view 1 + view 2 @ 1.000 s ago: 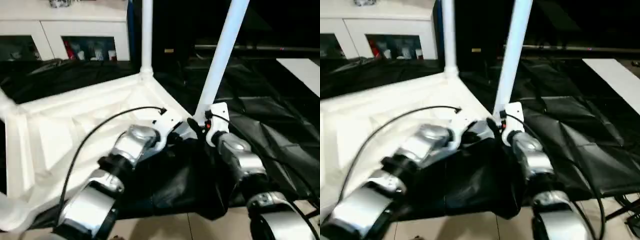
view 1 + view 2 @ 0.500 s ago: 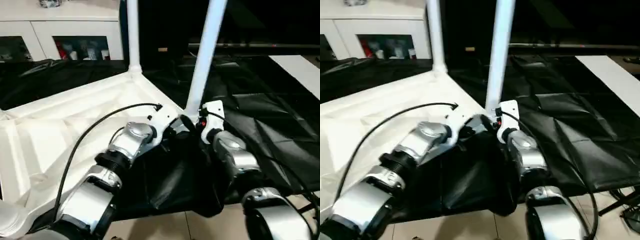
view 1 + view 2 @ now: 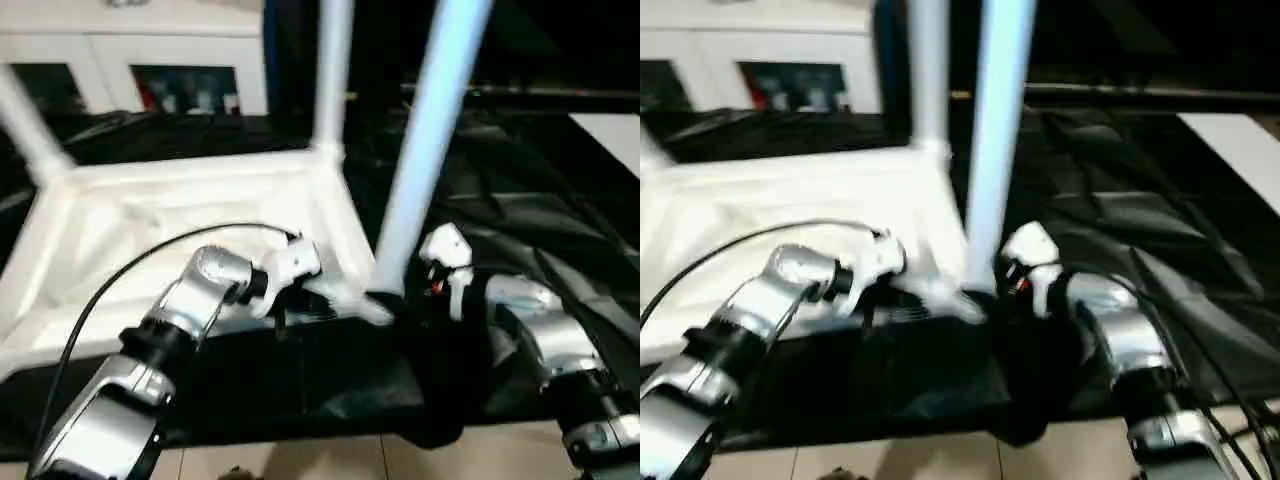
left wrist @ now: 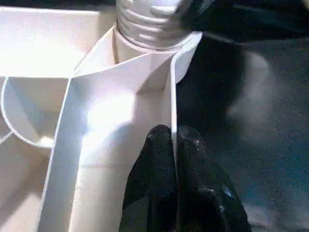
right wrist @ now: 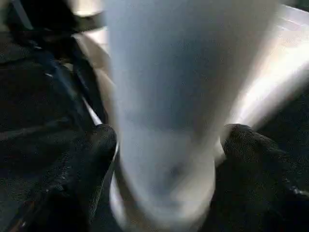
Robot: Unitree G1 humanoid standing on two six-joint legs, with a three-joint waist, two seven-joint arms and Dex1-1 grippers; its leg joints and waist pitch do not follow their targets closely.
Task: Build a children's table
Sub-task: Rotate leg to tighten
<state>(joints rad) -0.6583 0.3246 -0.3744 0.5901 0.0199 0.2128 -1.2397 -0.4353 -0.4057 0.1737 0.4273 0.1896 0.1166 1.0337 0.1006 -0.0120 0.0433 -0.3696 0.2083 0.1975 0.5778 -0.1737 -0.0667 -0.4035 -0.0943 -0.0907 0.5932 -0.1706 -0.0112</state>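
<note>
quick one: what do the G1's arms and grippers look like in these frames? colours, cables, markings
Both forearms are silver metal cylinders with black ring joints. The left arm carries a thin black cable looping over it to a white wrist housing. The right arm has a white wrist housing with a small red mark. The left gripper and right gripper each have two textured black fingers.

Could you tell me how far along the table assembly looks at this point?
Three legs stand in the upturned tabletop: two far ones and the near leg. The right hand straddles the near leg's base; the left hand pinches the tabletop's rim. A fourth leg looks left to fit.
</note>
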